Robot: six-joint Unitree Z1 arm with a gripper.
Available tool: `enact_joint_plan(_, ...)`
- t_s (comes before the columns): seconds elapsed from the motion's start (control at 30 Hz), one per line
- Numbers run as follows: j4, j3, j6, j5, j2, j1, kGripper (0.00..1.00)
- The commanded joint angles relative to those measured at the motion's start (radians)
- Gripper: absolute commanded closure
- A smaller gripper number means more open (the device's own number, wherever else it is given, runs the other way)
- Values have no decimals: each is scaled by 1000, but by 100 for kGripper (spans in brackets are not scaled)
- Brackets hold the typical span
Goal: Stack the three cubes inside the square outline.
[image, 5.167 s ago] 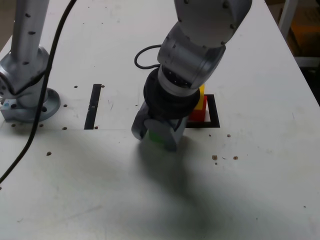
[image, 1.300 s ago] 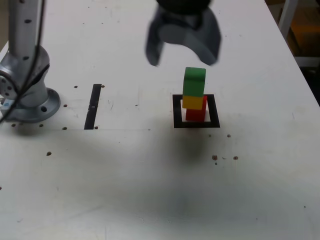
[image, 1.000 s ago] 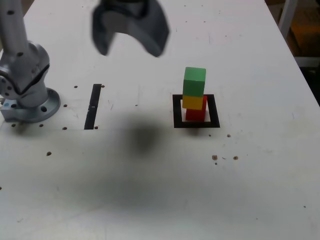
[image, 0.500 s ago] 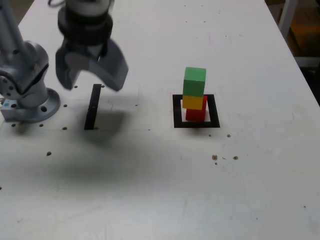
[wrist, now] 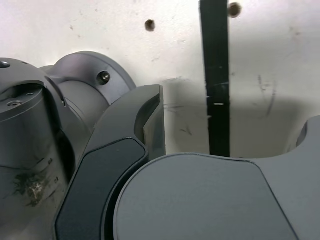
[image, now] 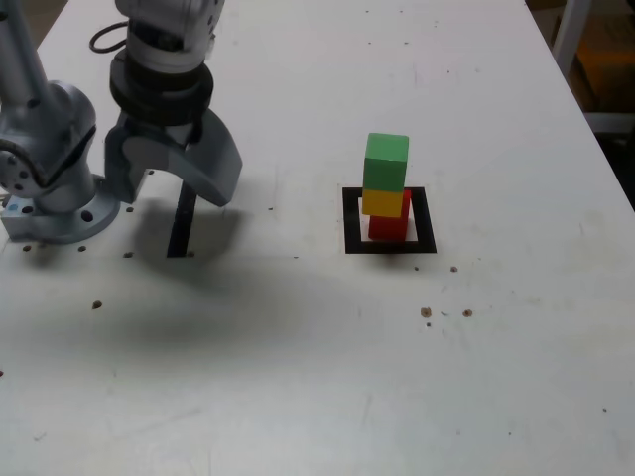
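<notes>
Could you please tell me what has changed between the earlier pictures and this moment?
The gripper let go of the green cube on top of the yellow cube, then rose and swung toward the exterior view's left, now open over the black strip. The stack in the square outline stayed still.

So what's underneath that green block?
The green block sits on a yellow block, which sits on a red block inside the black square outline. The red block's top and most of the white centre are covered.
</notes>
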Motion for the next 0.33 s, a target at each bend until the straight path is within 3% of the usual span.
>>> enact_joint_plan(0.0, 1, -10, -6, 8, 4, 2, 0)
enact_joint_plan(0.2, 4, -44, -28, 32, 28, 2, 0)
enact_joint_plan(0.3, 9, -46, -52, 24, 40, 2, 0)
